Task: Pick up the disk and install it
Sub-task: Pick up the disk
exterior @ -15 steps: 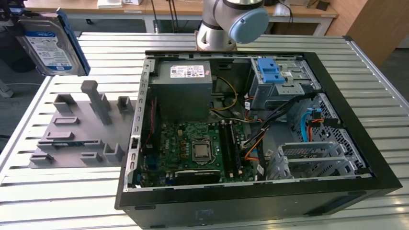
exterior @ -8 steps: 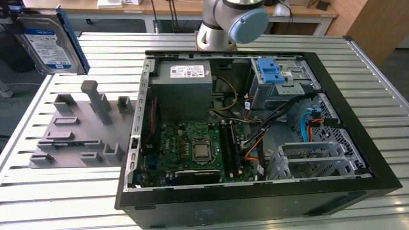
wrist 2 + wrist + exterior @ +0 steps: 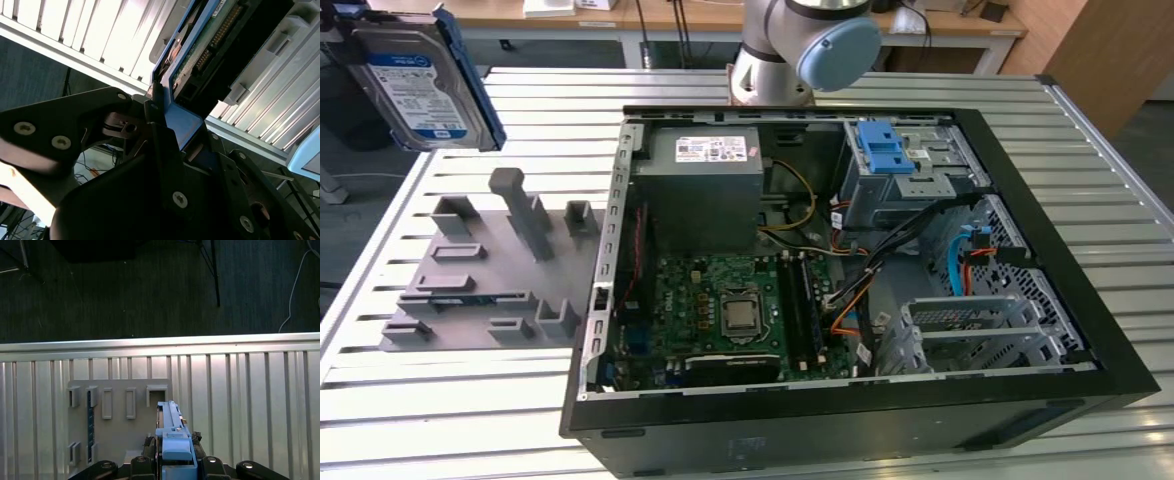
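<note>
Silver disk point(image 3: 416, 90) aloft, gripper point(image 3: 174, 450) pinching its blue frame.
Hold it upright; case point(image 3: 854, 430) lies at four o'clock.

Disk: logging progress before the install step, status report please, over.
End effector shut on disk, gripping its blue frame. Disk aloft, grey fixture below it. Open computer case apart, toward the exterior view's right.

No print can be made out. The disk point(image 3: 420, 88), at ten o'clock from the computer case point(image 3: 854, 440), bears a white-and-blue label point(image 3: 416, 98); the power supply point(image 3: 707, 205) bears a white sticker point(image 3: 711, 149).
</note>
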Available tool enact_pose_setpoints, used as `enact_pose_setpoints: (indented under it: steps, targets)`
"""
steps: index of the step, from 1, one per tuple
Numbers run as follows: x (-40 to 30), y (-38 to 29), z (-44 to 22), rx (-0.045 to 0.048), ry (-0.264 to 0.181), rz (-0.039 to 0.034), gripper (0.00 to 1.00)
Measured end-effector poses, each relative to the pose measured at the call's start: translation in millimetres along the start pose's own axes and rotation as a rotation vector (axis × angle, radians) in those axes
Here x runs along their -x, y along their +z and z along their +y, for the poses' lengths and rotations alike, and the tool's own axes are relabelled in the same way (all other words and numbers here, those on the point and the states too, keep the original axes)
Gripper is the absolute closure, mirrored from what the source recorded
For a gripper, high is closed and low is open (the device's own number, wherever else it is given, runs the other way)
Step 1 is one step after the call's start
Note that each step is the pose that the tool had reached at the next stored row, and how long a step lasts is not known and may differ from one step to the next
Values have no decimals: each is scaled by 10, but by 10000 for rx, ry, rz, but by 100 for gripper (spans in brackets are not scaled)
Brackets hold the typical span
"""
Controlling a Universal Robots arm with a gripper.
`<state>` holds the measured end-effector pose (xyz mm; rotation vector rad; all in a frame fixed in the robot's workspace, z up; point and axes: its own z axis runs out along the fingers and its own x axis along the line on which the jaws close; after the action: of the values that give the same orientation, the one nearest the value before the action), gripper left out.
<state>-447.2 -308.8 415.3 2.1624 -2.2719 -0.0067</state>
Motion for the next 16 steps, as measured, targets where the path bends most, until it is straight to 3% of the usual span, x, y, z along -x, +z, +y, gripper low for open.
enact_pose_setpoints:
  steps: [16]
  targets:
    - [27,-164,3,-1,1,10,63]
